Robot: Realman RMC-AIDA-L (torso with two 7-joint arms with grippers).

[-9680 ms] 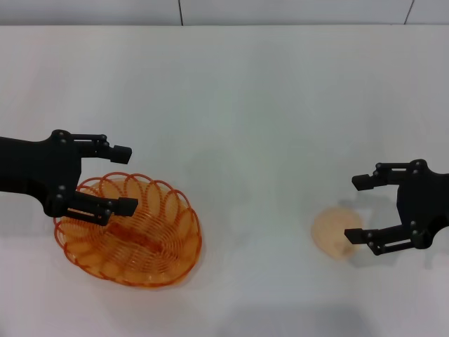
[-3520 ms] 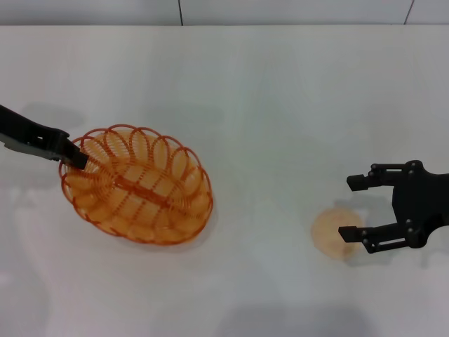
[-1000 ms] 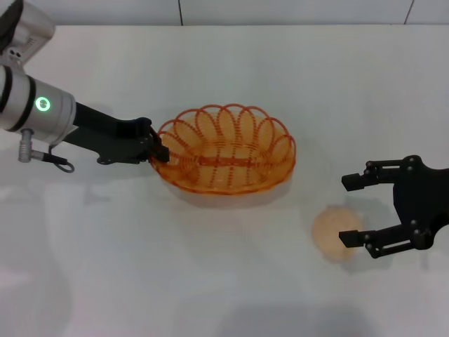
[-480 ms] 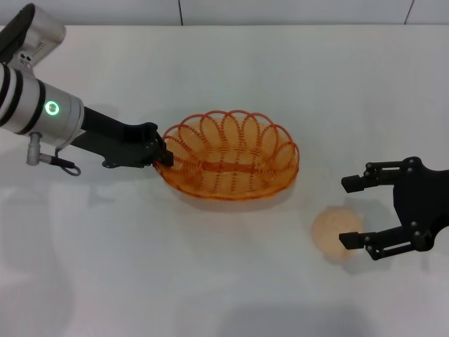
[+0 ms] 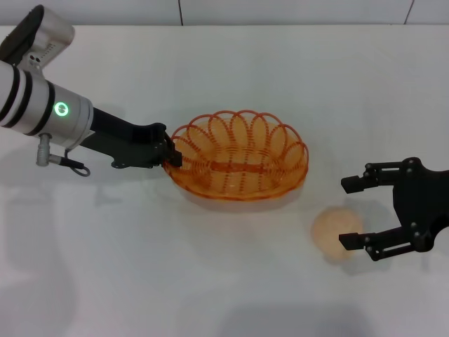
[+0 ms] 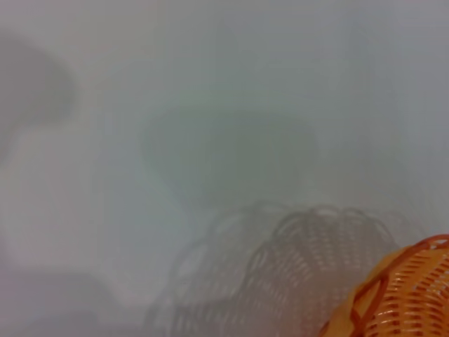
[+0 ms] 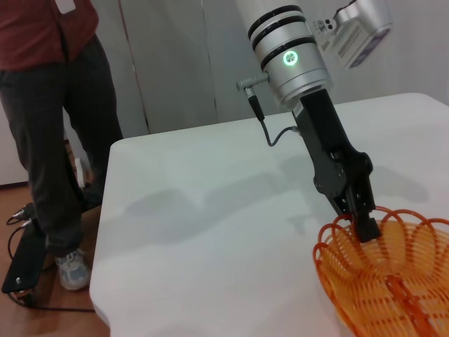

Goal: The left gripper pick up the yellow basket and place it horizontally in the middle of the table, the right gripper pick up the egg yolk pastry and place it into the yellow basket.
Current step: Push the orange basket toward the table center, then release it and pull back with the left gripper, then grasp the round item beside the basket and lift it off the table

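Fingers of the left gripper pinch the yellow basket rim; right gripper fingers spread.

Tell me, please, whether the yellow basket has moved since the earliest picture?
Yes. The yellow basket, held by the left gripper, has travelled from the table's left side toward its middle, nearer the unmoved egg yolk pastry.

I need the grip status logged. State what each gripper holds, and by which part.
The left gripper is shut on the basket at its rim's left end. The right gripper is open beside the pastry, holding nothing.
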